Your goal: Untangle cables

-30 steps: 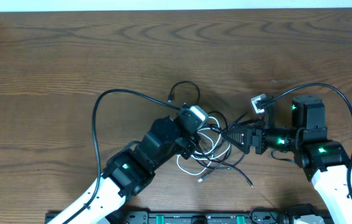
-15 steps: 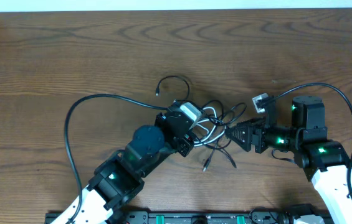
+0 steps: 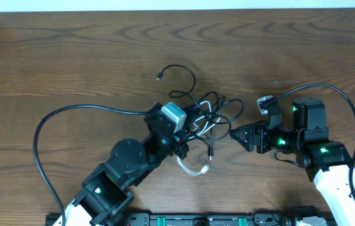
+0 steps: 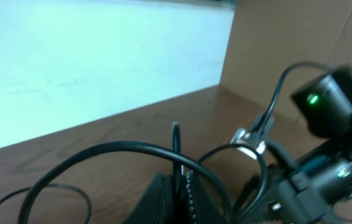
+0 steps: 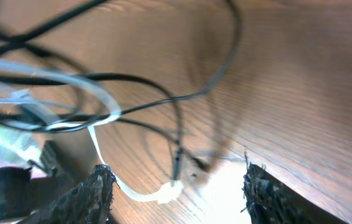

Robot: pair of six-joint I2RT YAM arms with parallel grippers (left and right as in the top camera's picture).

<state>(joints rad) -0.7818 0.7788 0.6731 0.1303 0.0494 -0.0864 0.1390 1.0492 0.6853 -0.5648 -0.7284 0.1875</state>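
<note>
Dark wood bench (image 3: 70, 56), pale wall beyond. Cables (image 3: 203, 114) bunched between two sets of jaws. Left jaws pinched shut on black cord inside clump; white cable (image 3: 191, 169) loops out just beside them, toward robot. Right jaws spread wide, empty, just short of clump. Judgement: untangling barely begun, black and white strands interlaced, none laid out apart.
</note>
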